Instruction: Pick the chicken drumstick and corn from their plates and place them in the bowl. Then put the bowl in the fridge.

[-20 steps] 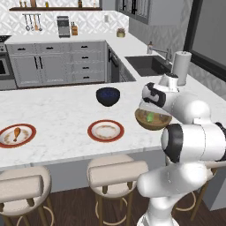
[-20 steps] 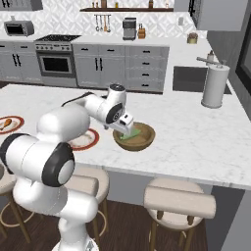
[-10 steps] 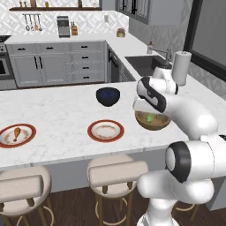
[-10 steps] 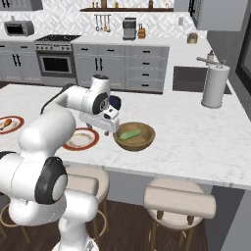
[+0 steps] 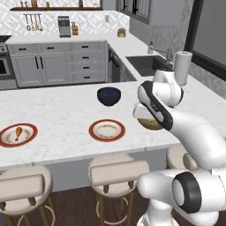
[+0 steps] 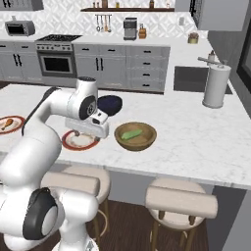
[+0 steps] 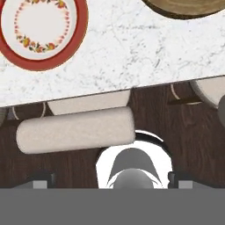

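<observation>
The corn (image 6: 131, 134) lies in the tan wooden bowl (image 6: 147, 142) on the island counter; in the left base view the bowl (image 5: 152, 125) is partly behind my arm. My gripper (image 6: 89, 131) hangs open and empty above the counter's front edge, between the bowl and the empty plate (image 6: 78, 141). The hand view shows that plate (image 7: 39, 30) at top left, the bowl's rim (image 7: 189, 6) at top right, and my gripper (image 7: 110, 179) with its tips wide apart. At the far left the chicken drumstick (image 5: 17, 132) rests on its plate (image 5: 6, 140). The fridge is out of view.
A small dark bowl (image 5: 108, 95) stands behind the empty plate (image 5: 107, 130). A paper towel roll (image 6: 215, 86) and sink (image 5: 148, 64) are at the right. Stools (image 5: 117, 170) line the counter's front edge. Stove and cabinets are at the back.
My gripper has drawn away from over the bowl, leftward and toward the counter's front edge near the empty plate. The corn stays in the bowl.
</observation>
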Controlling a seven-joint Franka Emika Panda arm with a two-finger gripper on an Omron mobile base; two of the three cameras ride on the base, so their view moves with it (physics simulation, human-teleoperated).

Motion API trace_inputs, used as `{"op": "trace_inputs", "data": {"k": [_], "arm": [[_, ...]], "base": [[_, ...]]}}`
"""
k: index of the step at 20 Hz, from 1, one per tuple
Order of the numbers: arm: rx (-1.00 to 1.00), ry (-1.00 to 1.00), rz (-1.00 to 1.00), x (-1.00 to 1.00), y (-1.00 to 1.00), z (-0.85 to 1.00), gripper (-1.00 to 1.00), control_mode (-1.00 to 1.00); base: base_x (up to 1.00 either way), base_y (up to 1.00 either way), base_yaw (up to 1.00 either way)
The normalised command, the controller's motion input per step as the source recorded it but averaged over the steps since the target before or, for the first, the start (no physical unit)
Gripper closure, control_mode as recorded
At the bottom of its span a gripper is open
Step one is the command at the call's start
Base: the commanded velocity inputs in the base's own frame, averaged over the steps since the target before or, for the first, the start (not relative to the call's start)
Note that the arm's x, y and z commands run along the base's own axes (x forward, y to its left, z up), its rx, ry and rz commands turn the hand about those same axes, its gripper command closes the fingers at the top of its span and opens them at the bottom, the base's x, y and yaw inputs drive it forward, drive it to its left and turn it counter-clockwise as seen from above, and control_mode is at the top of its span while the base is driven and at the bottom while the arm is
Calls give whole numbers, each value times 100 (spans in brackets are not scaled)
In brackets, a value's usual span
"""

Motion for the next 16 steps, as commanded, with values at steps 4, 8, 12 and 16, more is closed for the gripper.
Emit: {"op": "trace_inputs", "data": {"k": [4, 8, 12, 16], "arm": [[0, 0, 0, 0, 0, 0, -100, 100], [0, 0, 0, 0, 0, 0, -100, 100], [0, 0, 0, 0, 0, 0, -100, 100], [0, 0, 0, 0, 0, 0, -100, 100]], "base": [[-25, 99, 7], [-45, 100, 5], [-85, 100, 5], [-37, 100, 2]]}}
